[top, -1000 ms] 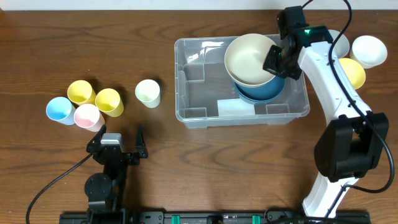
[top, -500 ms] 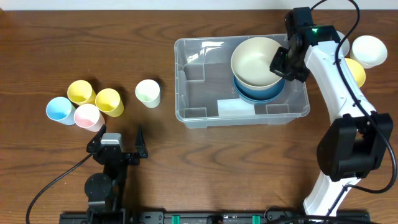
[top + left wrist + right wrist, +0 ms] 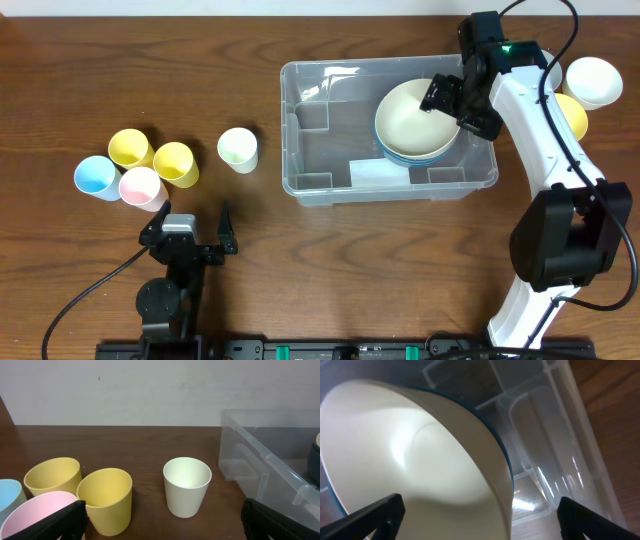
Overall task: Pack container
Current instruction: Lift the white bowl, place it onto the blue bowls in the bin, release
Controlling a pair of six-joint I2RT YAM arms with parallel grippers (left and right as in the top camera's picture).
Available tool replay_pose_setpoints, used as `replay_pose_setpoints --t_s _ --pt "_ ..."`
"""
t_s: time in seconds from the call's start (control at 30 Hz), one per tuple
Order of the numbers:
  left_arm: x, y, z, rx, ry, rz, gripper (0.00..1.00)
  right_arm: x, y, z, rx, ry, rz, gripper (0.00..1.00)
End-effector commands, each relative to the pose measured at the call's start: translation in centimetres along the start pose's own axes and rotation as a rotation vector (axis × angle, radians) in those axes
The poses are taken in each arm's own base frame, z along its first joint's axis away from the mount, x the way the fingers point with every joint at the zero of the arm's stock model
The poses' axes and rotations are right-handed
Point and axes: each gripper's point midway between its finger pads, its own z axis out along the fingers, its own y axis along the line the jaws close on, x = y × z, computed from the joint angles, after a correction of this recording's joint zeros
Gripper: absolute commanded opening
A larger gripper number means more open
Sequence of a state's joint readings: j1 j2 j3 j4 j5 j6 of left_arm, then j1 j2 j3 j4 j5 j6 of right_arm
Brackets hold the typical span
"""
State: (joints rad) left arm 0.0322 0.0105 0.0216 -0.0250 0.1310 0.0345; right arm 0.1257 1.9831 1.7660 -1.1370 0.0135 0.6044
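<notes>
Container [image 3: 340, 110]: a clear rectangular plastic tub with rounded corners, standing right of centre on the brown wooden surface [image 3: 330, 260].

Far left, four cups cluster close together: a light blue plastic cup [image 3: 95, 177], a pink plastic cup [image 3: 140, 186], a pale yellow plastic cup [image 3: 130, 148] and a deeper yellow plastic cup [image 3: 176, 164]. A cream plastic cup [image 3: 238, 149] stands alone between cluster and tub.

Near the front edge, the left jaws are spread wide, holding nothing.

In the tub's right half, a cream round bowl [image 3: 412, 120] nests in a dark blue round bowl [image 3: 410, 161]. The right jaws are parted astride the cream bowl's rim, not clamping it.

Right of the tub sit a yellow round bowl [image 3: 572, 117] and a white round bowl [image 3: 593, 80].
</notes>
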Motion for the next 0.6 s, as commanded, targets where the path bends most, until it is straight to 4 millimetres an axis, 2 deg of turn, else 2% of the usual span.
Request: replay_pose_setpoints --t_s 0.0,0.37,0.47,0.57 --pt "1.6 -0.1 0.1 0.008 0.046 0.01 0.98 -0.4 0.4 -0.5 -0.032 -0.01 -0.032 0.99" --pt "1.6 -0.1 0.1 0.008 0.046 0.01 0.98 0.3 0.4 -0.5 -0.036 0.019 -0.036 0.95" --pt "1.6 -0.1 0.1 0.008 0.046 0.01 0.98 0.7 0.3 -0.3 -0.025 0.033 -0.045 0.79" --pt "1.6 -0.1 0.1 0.008 0.046 0.01 0.98 0.7 0.3 -0.1 -0.022 0.037 -0.045 0.44"
